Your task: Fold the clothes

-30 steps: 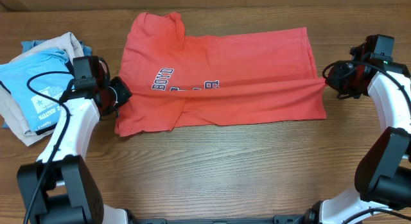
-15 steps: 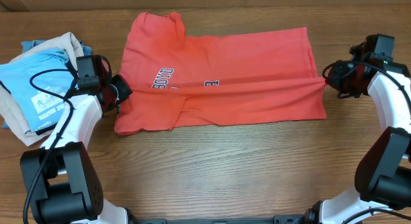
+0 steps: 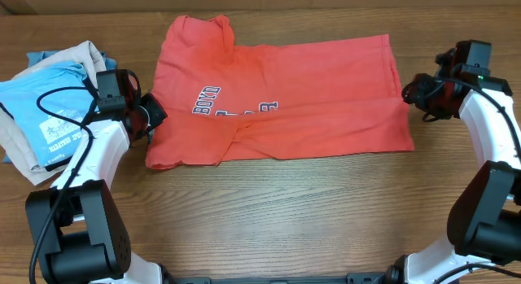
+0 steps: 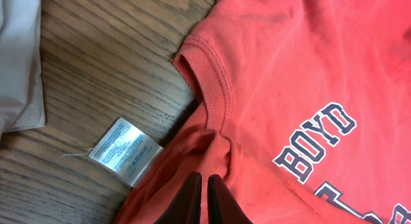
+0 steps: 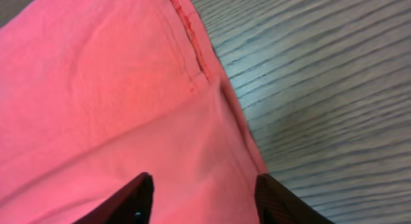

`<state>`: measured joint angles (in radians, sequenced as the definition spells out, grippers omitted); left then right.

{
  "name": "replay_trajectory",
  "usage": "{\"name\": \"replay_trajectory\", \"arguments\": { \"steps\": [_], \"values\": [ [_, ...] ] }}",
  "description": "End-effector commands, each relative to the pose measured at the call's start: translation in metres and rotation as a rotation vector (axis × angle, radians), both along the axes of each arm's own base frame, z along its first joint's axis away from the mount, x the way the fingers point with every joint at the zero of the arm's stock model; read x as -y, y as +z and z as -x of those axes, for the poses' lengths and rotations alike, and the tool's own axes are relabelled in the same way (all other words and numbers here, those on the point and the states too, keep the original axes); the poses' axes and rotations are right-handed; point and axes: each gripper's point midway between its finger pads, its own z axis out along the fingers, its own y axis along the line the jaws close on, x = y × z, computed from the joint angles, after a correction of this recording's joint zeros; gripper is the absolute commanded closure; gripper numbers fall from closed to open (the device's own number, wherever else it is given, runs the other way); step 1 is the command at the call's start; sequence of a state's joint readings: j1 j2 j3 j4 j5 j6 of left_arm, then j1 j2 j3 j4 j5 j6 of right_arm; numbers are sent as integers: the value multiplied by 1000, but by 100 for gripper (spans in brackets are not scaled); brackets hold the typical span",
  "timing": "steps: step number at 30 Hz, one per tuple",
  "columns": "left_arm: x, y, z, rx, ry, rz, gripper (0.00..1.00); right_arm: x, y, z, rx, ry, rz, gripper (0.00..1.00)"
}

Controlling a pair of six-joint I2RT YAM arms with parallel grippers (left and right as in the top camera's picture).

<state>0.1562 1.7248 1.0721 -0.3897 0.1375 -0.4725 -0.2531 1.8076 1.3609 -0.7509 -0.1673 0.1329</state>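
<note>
The wood-grain bench (image 3: 285, 211) shows a bare strip along its near edge, between the bases of the two white arms. Beyond that strip the coral-red T-shirt (image 3: 309, 89) lies spread across the middle of the bench. Its collar (image 4: 209, 76) points toward the left edge and its hem (image 5: 189, 31) toward the right edge. The left tool (image 3: 151, 115) sits at the collar end, its fingers (image 4: 192, 195) clenched on a bunched fold of red cloth just beside the neckline. A small white tag (image 4: 125, 151) lies on the wood next to that fold, and the dark-and-white BOYD lettering (image 4: 314, 140) runs across the chest. At the hem end the right tool (image 3: 413, 93) hovers over the cloth, released, with its fingers (image 5: 138, 198) spread wide and gripping nothing. Toward the far-left corner, well apart from the shirt, a light blue printed T-shirt (image 3: 45, 113) rests on a beige garment (image 3: 77, 54).
</note>
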Motion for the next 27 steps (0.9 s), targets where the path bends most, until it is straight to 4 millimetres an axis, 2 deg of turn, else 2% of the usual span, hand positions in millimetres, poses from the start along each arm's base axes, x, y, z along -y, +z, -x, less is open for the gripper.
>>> {"name": "replay_trajectory", "arguments": {
  "steps": [1, 4, 8, 10, 14, 15, 16, 19, 21, 23, 27],
  "values": [
    [1, -8, 4, -29, 0, -8, 90, -1, -2, 0, -4, 11, 13, 41],
    [1, -10, 7, -42, -1, -6, 75, 1, -4, 4, -24, 4, 17, 36],
    [2, -10, 8, -46, -1, -6, 36, 11, -12, 23, -112, -26, 73, 33],
    [1, -10, 6, -40, 0, -7, 27, 13, -15, 32, -152, -39, 83, 32],
    [8, -9, 7, -39, -22, 29, 21, 10, -18, 42, -196, -36, 73, 31],
    [23, -12, 16, -76, -66, 98, 18, 9, -19, 47, -218, -35, 67, 31],
    [28, -15, 24, -108, -75, 129, 18, 8, -20, 49, -225, -35, 66, 31],
    [35, -25, 54, -239, -73, 164, 18, 7, -21, 52, -237, -34, 62, 30],
    [27, -34, 82, -364, -42, 115, 18, 6, -25, 57, -258, -32, 57, 30],
    [19, -37, 98, -431, -21, 66, 18, 5, -30, 62, -273, -32, 54, 30],
    [9, -39, 106, -468, -2, 7, 18, 3, -40, 67, -281, -32, 49, 30]
  ]
}}
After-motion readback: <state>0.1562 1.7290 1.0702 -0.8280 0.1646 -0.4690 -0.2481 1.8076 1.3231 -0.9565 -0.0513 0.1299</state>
